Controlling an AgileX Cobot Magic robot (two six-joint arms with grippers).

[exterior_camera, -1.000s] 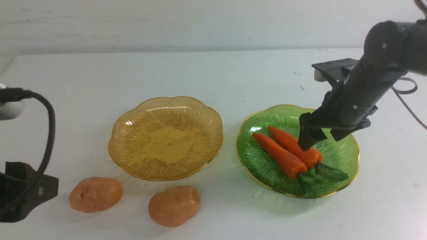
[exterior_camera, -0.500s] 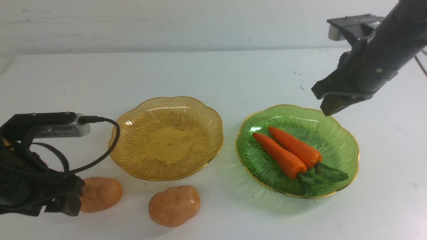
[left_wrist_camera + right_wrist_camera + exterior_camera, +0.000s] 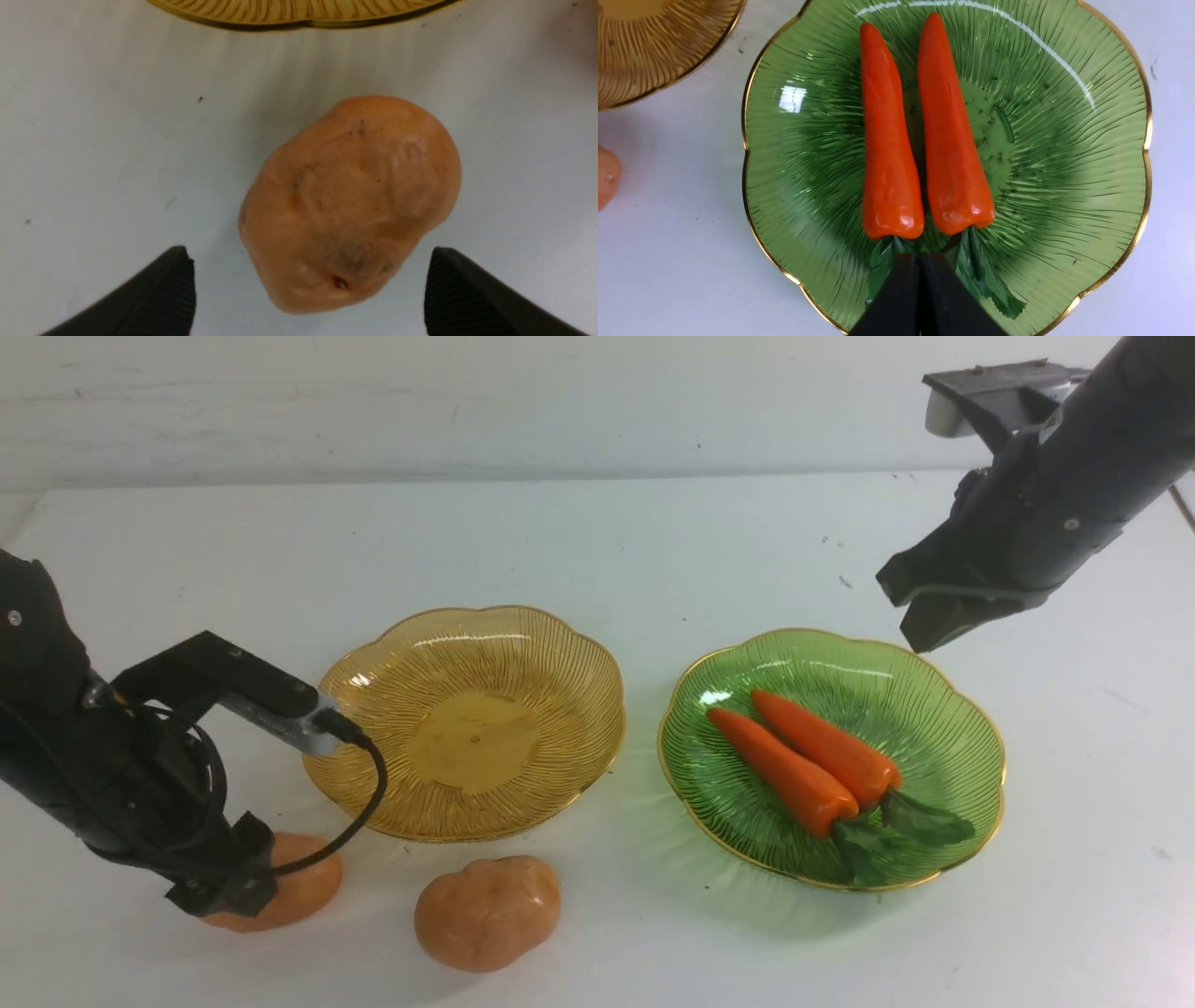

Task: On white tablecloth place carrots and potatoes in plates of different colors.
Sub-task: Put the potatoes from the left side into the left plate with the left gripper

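Note:
Two orange carrots (image 3: pixel 784 773) (image 3: pixel 829 747) lie side by side in the green plate (image 3: pixel 980 747) on the white tablecloth (image 3: pixel 653 551). The amber plate (image 3: pixel 467 728) holds nothing. One potato (image 3: pixel 487 912) lies in front of it. The other potato (image 3: pixel 308 887) is half hidden by my left gripper (image 3: pixel 224 889). In the left wrist view that potato (image 3: pixel 355 186) lies between the open fingers (image 3: pixel 163 294), apart from both. My right gripper (image 3: pixel 924 633) hangs shut and empty above the green plate's far right rim, its tips (image 3: pixel 921 261) pressed together over the carrots' leaves.
A pale wall (image 3: pixel 467 401) runs along the table's far edge. The left wrist camera's black cable (image 3: pixel 359 803) loops over the amber plate's near left rim. The right wrist view also shows the amber plate (image 3: pixel 658 42) and a potato's end (image 3: pixel 605 182).
My right gripper rose off the green plate and shut. My left arm swung in from the left edge over the left potato, jaws widening.

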